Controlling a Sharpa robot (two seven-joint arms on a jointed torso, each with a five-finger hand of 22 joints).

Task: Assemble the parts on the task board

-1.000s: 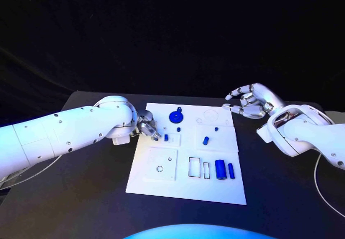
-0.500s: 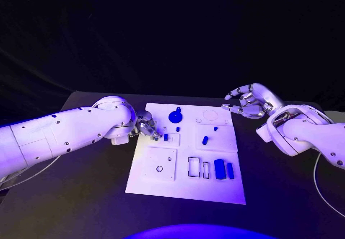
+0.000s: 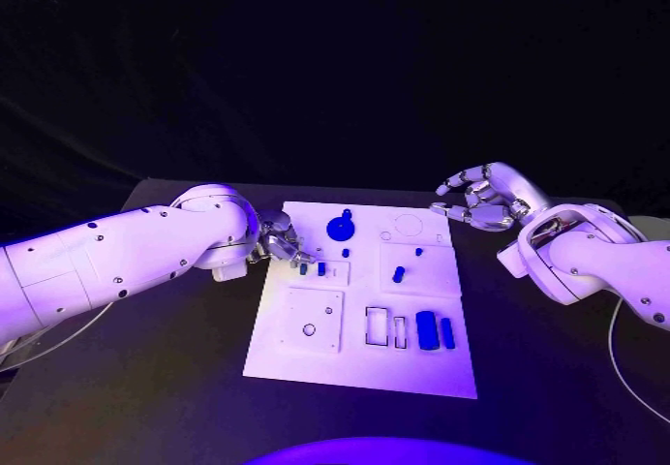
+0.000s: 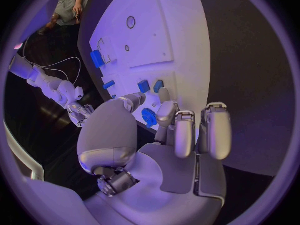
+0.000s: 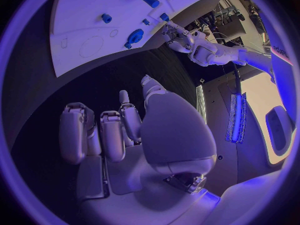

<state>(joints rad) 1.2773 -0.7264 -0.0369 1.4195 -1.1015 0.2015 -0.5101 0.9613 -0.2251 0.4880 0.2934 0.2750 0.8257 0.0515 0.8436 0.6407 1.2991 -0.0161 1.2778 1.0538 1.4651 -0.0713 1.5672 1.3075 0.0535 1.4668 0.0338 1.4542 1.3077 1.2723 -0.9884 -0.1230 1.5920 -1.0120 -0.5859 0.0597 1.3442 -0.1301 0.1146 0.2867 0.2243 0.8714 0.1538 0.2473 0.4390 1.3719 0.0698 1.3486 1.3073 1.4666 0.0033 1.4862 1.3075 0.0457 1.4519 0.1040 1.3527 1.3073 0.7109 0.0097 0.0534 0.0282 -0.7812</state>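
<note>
At the left edge of the task board [image 3: 419,373], by the left hand's [image 3: 284,242] fingertips [image 3: 296,258], sit two small blue parts [image 3: 321,268]. I'd guess they're light, rigid, slick plastic, so best pinched across the short sides. The head view can't show whether that hand has hold of one. The left wrist view shows its fingers [image 4: 187,135] loosely curled and a round blue piece [image 4: 149,117] on the board beyond them, but I still can't tell. The right hand [image 3: 482,199] hovers off the board's far right corner above the desk [image 3: 167,387], loosely curled around nothing.
</note>
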